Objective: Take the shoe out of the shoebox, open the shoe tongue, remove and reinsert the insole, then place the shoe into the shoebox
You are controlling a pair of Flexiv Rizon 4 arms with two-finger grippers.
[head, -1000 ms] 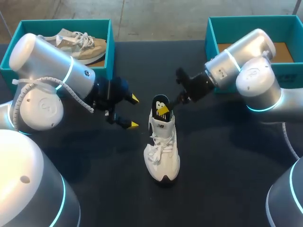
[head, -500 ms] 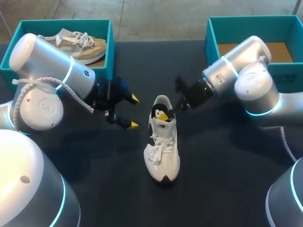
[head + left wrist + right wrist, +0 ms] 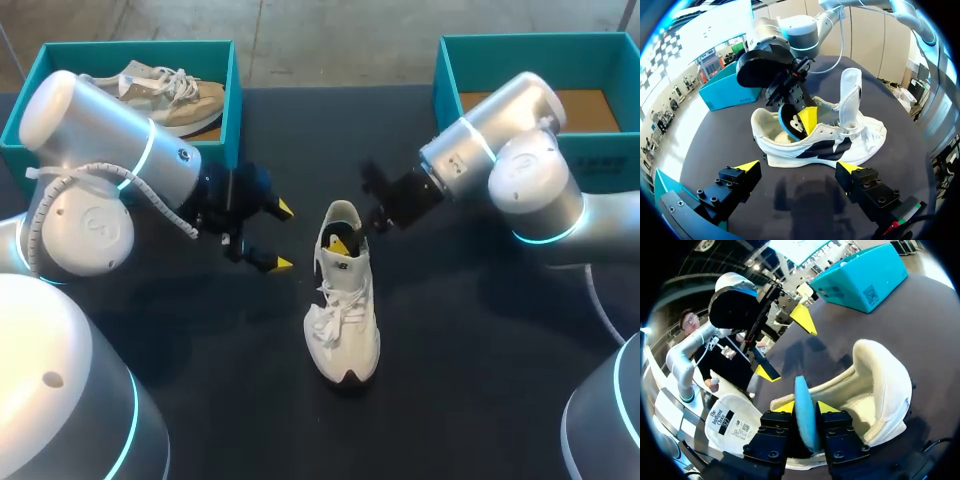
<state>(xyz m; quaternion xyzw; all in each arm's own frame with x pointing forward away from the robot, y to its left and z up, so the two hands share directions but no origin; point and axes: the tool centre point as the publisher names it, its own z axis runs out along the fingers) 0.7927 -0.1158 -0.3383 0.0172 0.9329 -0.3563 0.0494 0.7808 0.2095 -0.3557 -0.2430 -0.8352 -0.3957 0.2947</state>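
**A:** How far along is this?

**B:** The white sneaker is lying mid-frame on the desk, out of any box, with its tongue standing open.

**A:** And the insole?

**B:** The right gripper is pinching the blue insole between its fingers at the heel opening. I can't tell whether it's going in or coming out. The left gripper is hanging with its fingers spread, just left of the shoe.

**A:** What's remaining?

**B:** Seating the insole, I'm guessing, then boxing the shoe in the empty teal shoebox at upper right.
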